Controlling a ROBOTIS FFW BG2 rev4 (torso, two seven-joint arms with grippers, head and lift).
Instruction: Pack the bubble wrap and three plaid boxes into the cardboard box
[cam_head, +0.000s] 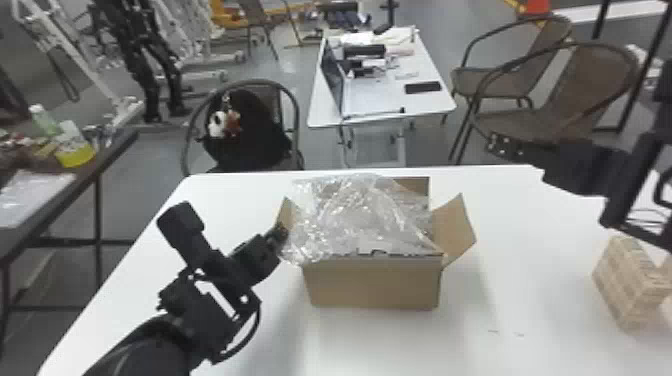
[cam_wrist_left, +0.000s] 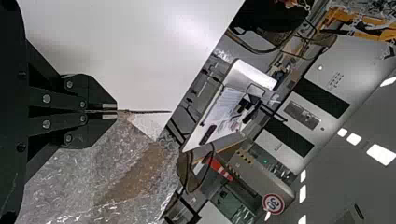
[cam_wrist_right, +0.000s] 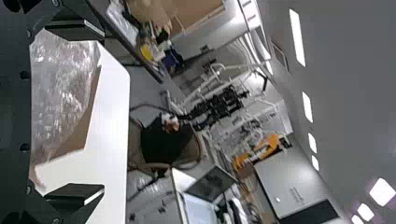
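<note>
As we take stock, the carton (cam_head: 372, 285) stands open at the centre of the head view, wrap (cam_head: 357, 215) heaped in its mouth and spilling over the near left corner. Done, in our judgement: wrap brought to the carton. Left: wrap to be settled below the rim; at least one plaid box (cam_head: 620, 285), on the table (cam_head: 530, 310) at the frame's lower right, to be packed. The rest of the three we cannot count; some may lie under the wrap.

Left gripper (cam_wrist_left: 116, 112): clenched, by our reading, on the left flap (cam_head: 286, 212). Right gripper (cam_wrist_right: 103, 112): released, fingers wide apart, grasping nothing.

Views compared: from the head, we get the plaid box and the carton's front wall; from the left wrist, the clasp close up, with a brown patch behind wrap at lower left; from the right wrist, wrap at far left, edged by a cardboard strip.
</note>
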